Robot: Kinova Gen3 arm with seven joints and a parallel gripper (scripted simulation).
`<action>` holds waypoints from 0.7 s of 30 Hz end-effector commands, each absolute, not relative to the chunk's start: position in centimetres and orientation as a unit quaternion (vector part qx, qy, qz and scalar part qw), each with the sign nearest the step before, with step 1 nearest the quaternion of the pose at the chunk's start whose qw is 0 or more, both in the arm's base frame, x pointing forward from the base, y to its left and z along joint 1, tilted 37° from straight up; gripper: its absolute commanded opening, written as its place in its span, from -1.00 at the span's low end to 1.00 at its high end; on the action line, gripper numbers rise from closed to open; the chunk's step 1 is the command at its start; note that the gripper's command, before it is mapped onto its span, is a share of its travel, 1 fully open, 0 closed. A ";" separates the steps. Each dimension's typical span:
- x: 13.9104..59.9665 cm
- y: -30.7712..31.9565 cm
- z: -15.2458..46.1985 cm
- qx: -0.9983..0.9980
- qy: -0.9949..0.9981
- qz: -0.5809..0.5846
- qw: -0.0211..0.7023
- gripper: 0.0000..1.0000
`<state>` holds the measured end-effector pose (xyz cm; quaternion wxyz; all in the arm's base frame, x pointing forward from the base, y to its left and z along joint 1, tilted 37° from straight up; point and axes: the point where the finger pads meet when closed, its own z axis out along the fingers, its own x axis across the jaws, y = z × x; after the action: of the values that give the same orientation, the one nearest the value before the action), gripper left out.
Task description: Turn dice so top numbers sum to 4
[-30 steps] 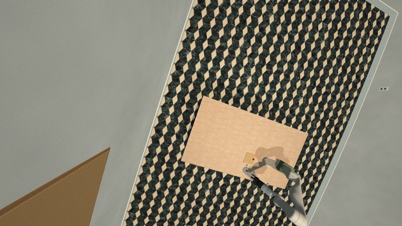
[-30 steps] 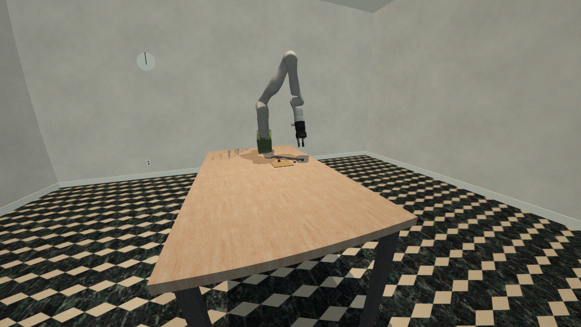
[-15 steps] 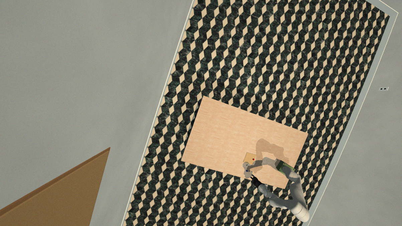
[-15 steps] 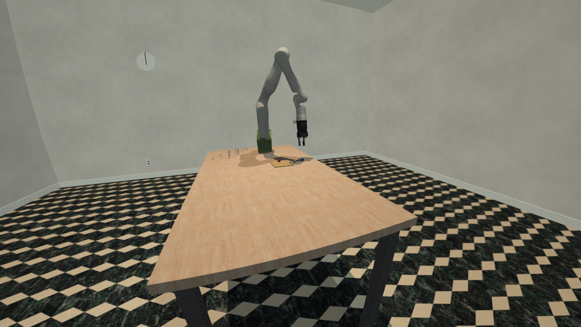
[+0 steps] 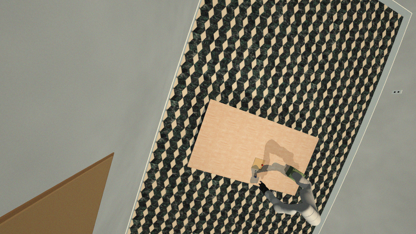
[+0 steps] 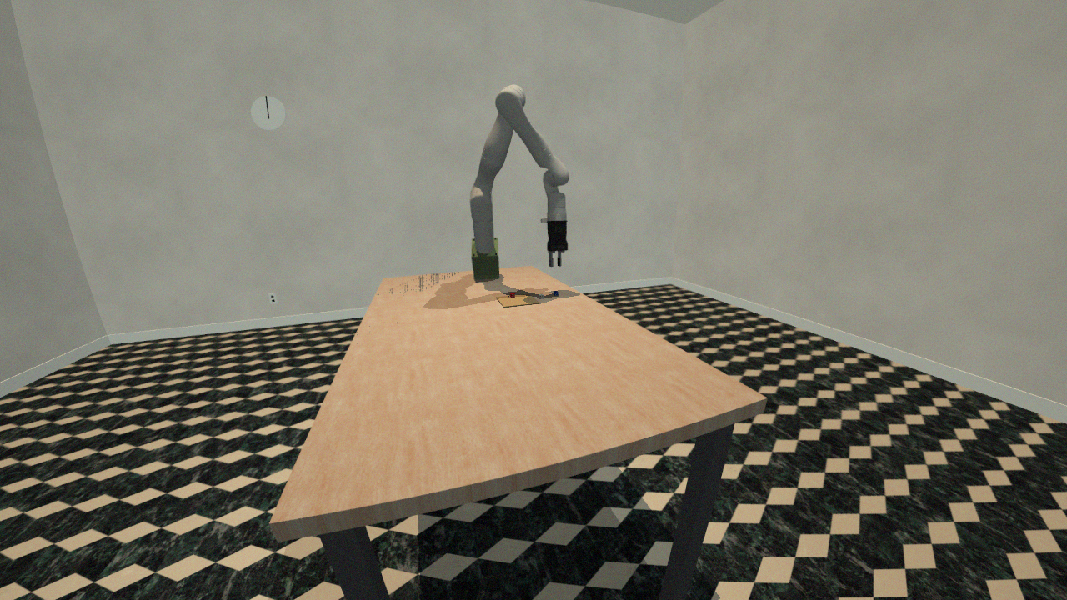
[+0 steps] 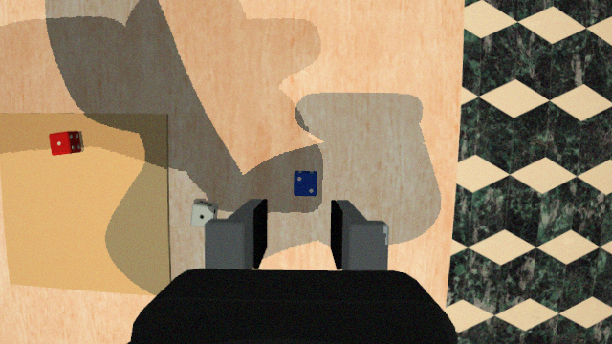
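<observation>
The square tan mat lies flat on the table. A red die lies on it with 1 on top, and 4 shows on one side. A white die lies on the table just beside the mat's edge, with 1 on top; the left finger partly overlaps it in the wrist view. A blue die lies on the table farther from the mat, with 2 on top. My gripper is partly open and empty, pointing down well above the table near the blue die.
The table has an edge a little to the right of the blue die in the wrist view, with the tiled floor beyond. The arm's green base stands at one end. The arm's shadow falls over the dice area.
</observation>
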<state>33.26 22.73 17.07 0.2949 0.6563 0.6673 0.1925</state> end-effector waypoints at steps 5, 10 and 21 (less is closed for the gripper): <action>33.8 22.8 17.7 0.667 0.666 0.183 0.280 0.27; 33.8 22.8 17.8 0.669 0.668 0.177 0.272 0.27; 33.8 22.9 18.0 0.671 0.670 0.173 0.265 0.27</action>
<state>33.72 22.93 17.85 0.2661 0.6699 0.6715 0.1718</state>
